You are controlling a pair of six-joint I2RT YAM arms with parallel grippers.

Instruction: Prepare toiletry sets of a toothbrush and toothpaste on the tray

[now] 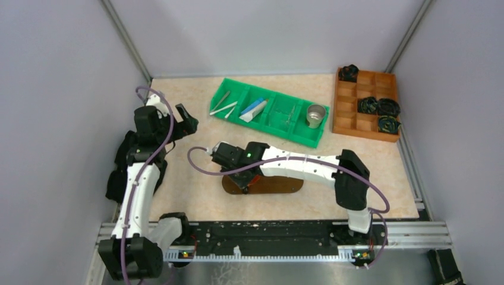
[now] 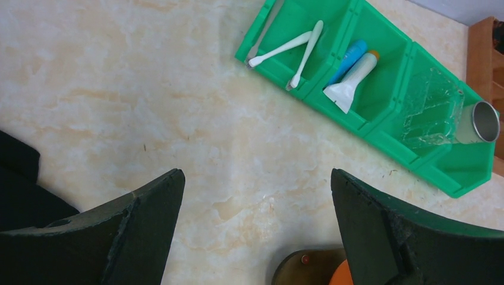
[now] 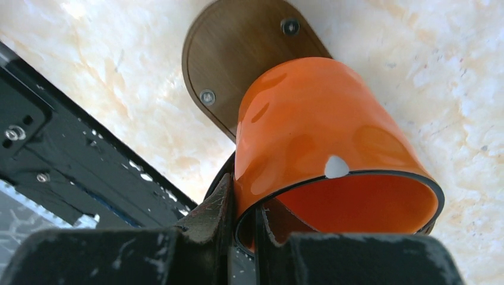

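The right gripper [image 3: 245, 217] is pinching the rim of an orange cup [image 3: 321, 130], with one finger sitting inside the wall and the other pressing on the outside. The cup is hanging tilted just ahead of these jaws, over the rounded end of the dark wooden tray [image 3: 235, 53], which is lying on the marbled table [image 3: 119, 71] beyond. Whether cup and tray are touching, I cannot tell.

The left gripper [image 2: 255, 178] is hovering with its jaws spread wide, and mostly bare tabletop is showing between them. Well ahead of those jaws, the green bin [image 2: 386, 142] is holding the toiletry pieces. Two pale toothbrushes [image 2: 279, 50] are lying in one compartment. A blue tube [image 2: 350, 54] and a white tube [image 2: 355, 77] are lying together in the next. A steel cup [image 2: 480, 122] is sitting at the far end.
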